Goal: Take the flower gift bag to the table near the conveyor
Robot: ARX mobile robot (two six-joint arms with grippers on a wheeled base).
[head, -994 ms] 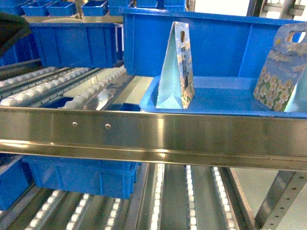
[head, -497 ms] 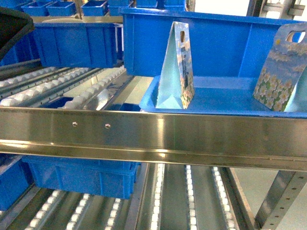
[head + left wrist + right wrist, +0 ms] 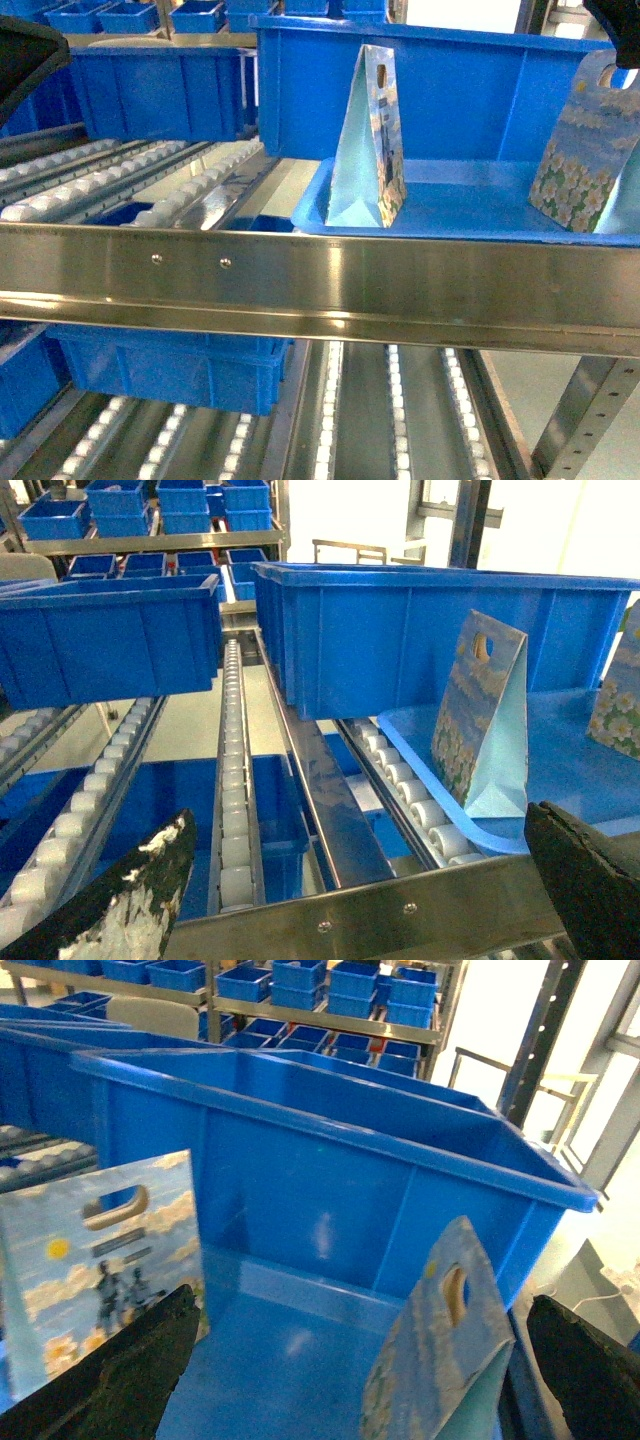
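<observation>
Two gift bags stand in a shallow blue tray [image 3: 450,215] on the conveyor [image 3: 320,280]. The right one, the flower gift bag [image 3: 585,150], shows white daisies and a slot handle. The left bag [image 3: 368,140] has a sky print with flowers low down. My right gripper [image 3: 362,1302] is open just above the flower gift bag [image 3: 440,1345], whose top lies between the fingers [image 3: 590,1370] without touching them. My left gripper [image 3: 357,820] is open over the steel front rail, left of the sky-print bag [image 3: 478,720], holding nothing. The table is out of view.
A tall blue bin [image 3: 430,90] stands right behind the tray, and more blue bins [image 3: 150,90] sit on the roller lanes [image 3: 150,185] to the left. A lower roller level [image 3: 400,420] holds another bin [image 3: 170,370]. A steel upright [image 3: 585,415] is at bottom right.
A dark part of my right arm has come into the top right corner of the head view, above the flower gift bag. The left arm's dark shape at top left has grown slightly.
</observation>
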